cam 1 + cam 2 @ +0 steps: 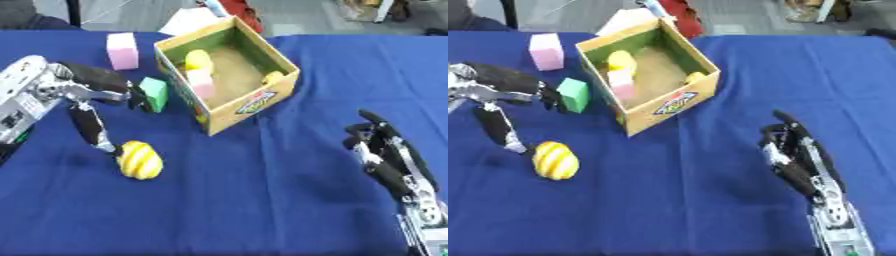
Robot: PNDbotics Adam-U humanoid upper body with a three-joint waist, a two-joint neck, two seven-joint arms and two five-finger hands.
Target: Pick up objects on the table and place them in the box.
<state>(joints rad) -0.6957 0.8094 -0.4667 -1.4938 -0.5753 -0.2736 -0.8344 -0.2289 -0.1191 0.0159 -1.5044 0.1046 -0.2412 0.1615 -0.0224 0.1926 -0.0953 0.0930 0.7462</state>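
Observation:
An open cardboard box [249, 104] stands at the table's middle back. In it lie a yellow object [199, 60], a pink block [202, 83] and a small yellow piece [274, 76]. A green block [155, 93] sits just left of the box. My left hand [87, 81] reaches in from the left, open, its fingertips above and in front of the green block. Its thumb points down toward a yellow striped, egg-shaped object [140, 160] on the cloth. A pink block [122, 50] lies further back on the left. My right hand [389, 155] rests open at the lower right, fingers up.
A blue cloth [262, 200] covers the table. Behind the box, at the far edge, lie a white sheet [188, 20] and something red [243, 11]. Bare cloth stretches between the box and my right hand.

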